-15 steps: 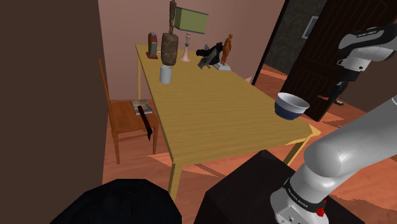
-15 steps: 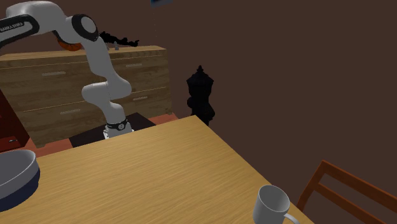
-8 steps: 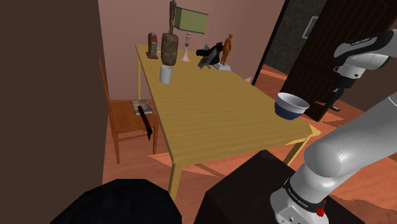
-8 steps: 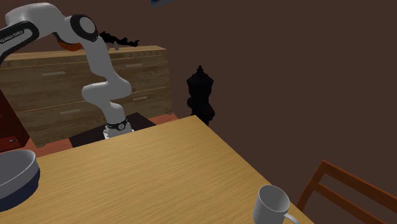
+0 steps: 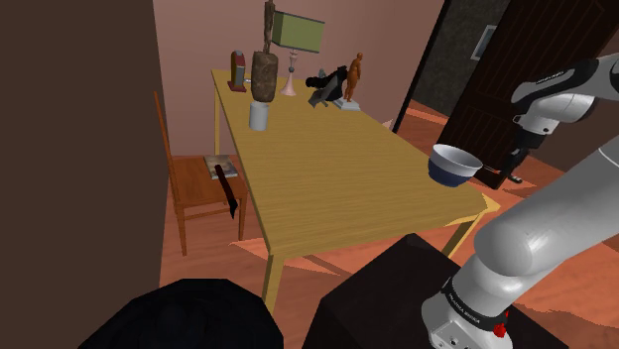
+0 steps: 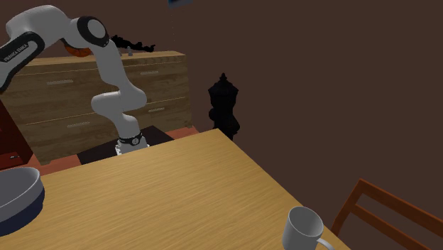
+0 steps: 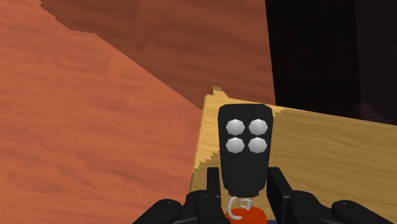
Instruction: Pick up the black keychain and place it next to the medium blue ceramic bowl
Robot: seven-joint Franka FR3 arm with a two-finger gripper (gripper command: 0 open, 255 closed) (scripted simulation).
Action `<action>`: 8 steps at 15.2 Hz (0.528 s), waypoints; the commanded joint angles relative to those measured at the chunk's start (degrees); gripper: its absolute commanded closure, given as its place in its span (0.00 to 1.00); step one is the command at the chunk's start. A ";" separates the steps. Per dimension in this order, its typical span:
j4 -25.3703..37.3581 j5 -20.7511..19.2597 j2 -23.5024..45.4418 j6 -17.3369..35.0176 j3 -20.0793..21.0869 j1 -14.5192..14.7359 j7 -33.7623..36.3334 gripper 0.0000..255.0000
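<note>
Table (image 5: 347, 188), yellow wood, long: a green-shaded lamp (image 5: 298, 32) stands at its far end, a white mug (image 5: 258, 116) near the shoulder view's left edge of it, and the bowl (image 5: 455, 164) at the near corner on that view's right. Arm (image 5: 541, 233), white Franka: over the last second its hand has sunk steadily beside that corner, from above the bowl to about level with it. In the second exterior view its upper link has swung further into sight. By this reading the carry is nearly over and the lowering for the set-down has begun. Bowl, blue outside, white inside: upright, nothing seen in it, unmoved. Mug: upright, empty where the second exterior view looks into it, unmoved. Gripper (image 7: 245, 183), black: fingers pressed against the two sides of the keychain (image 7: 245, 149), pinching it. Keychain, black fob with four grey buttons and a red tag (image 7: 249, 216) at its base: held aloft, off the table, over the table's corner edge near the bowl, with floor showing alongside; not yet placed.
</note>
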 commanded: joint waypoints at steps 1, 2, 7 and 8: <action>-1.08 0.65 1.01 1.83 -0.63 0.24 -0.42 1.00; -1.60 0.93 1.45 2.66 -0.91 0.33 -0.63 1.00; -4.00 2.83 4.07 6.85 -2.36 0.83 -2.06 1.00; -4.44 3.33 4.69 7.69 -2.66 0.94 -2.43 1.00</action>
